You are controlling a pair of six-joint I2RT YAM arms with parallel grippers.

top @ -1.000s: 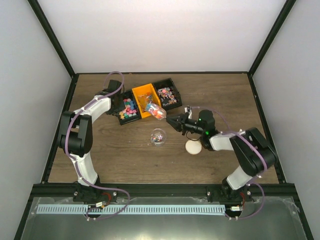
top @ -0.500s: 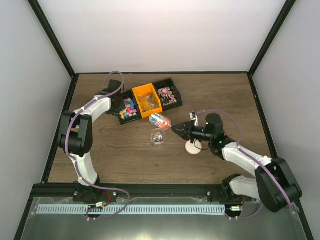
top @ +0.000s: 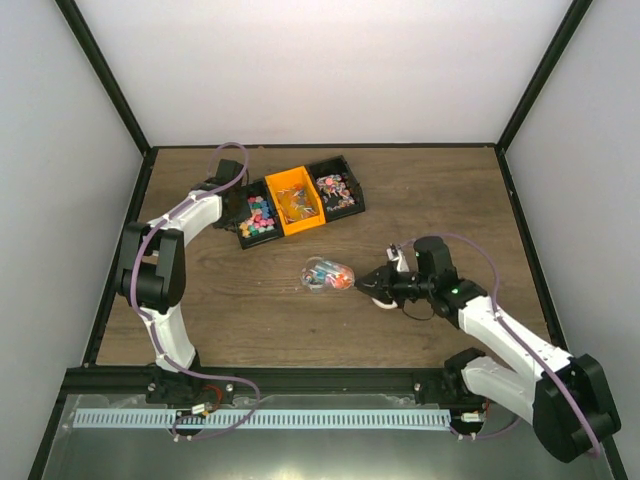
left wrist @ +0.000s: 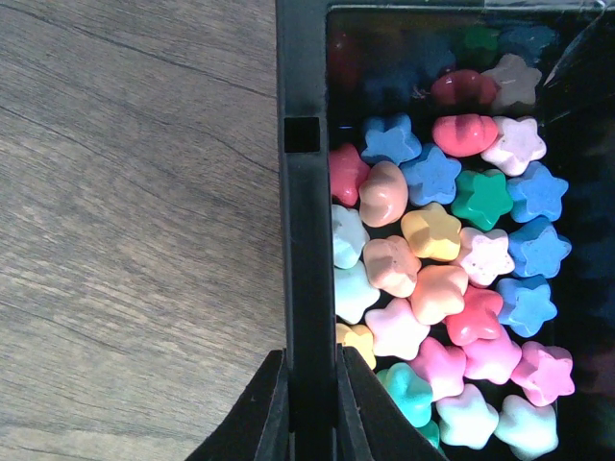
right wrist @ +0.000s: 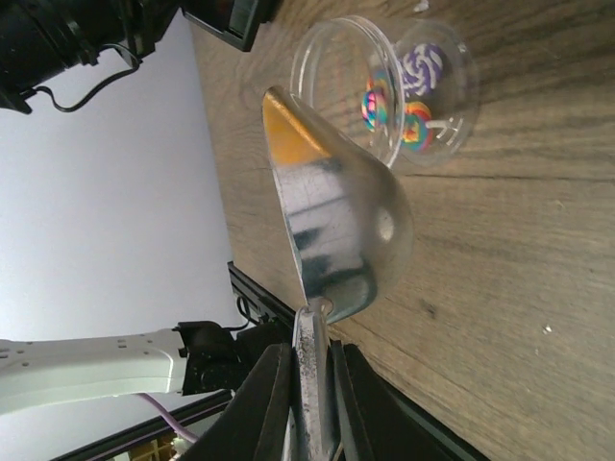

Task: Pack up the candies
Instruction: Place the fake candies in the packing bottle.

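Just beyond the black fingers of the left hand (left wrist: 312, 370), the candies (left wrist: 452, 240) are blue, pink, green, yellow, peach, red and pale mint, lying in a black tray (left wrist: 306, 192) on a brown wood-grained counter (left wrist: 125, 240). Ahead of the right hand (right wrist: 309, 375), the scoop (right wrist: 336, 230) is shiny silver with an orange glint. The clear jar (right wrist: 322, 43) past it holds rainbow-swirled and purple-and-white-swirled candies.

Star-shaped candies (left wrist: 437, 235), pink, blue, green, yellow and cream, lie heaped in the left black bin (left wrist: 306, 240). More fill the orange bin (top: 275, 200) and the right black bin (top: 330, 163). Three swirled ones, rainbow and purple-white, lie in the clear jar (right wrist: 332, 43). A bright cluster shows where the scoop (right wrist: 336, 221) meets it.
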